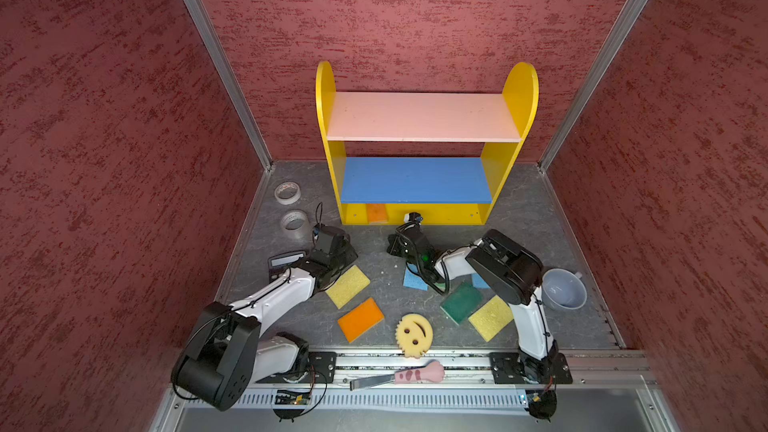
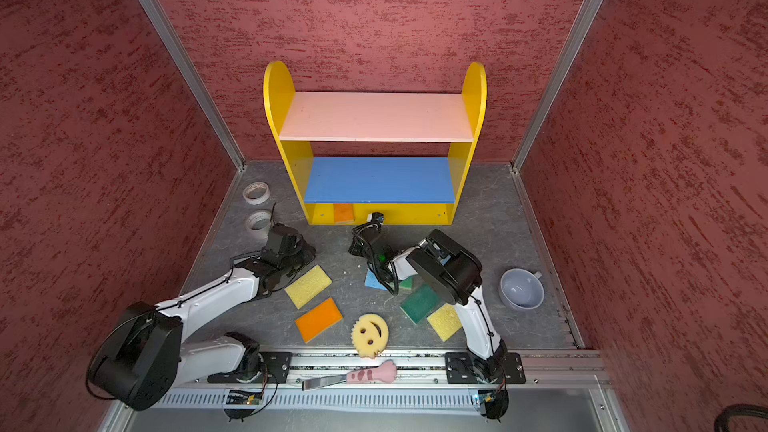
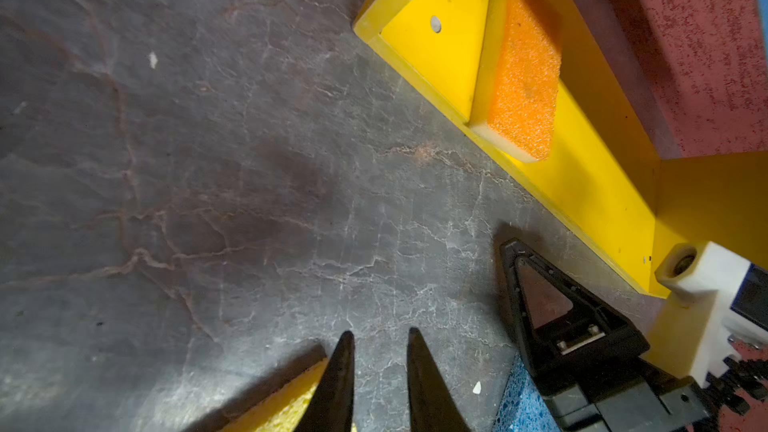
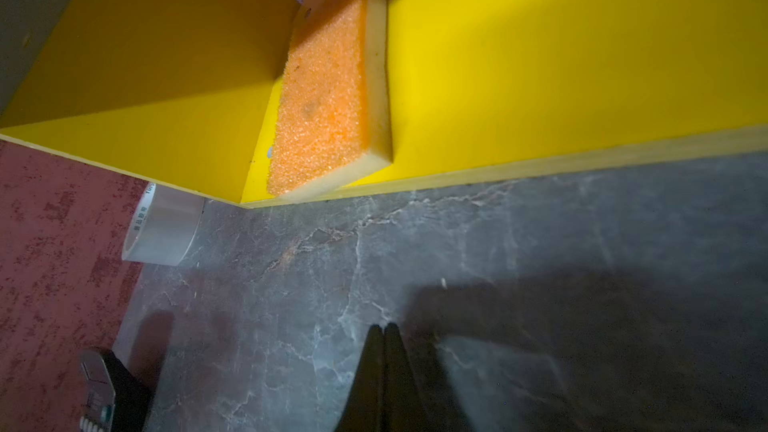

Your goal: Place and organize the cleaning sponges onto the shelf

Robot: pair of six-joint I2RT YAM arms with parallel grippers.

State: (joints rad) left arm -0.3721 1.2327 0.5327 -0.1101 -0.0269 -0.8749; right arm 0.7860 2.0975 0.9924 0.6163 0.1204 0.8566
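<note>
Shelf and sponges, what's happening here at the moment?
One orange sponge sits on the bottom board of the shelf, by a side panel. Both claws are empty: the left claw slightly open over the table beside a yellow sponge, the right claw shut in front of the shelf. The smiley sponge and the other flat sponges lie on the table.

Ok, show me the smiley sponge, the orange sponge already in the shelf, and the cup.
smiley sponge [image 1: 414,334]: in a top view, middle of its face.
shelved orange sponge [image 4: 324,110]: right wrist view, its orange scouring face.
cup [image 1: 562,292]: in a top view, its inner wall.
</note>
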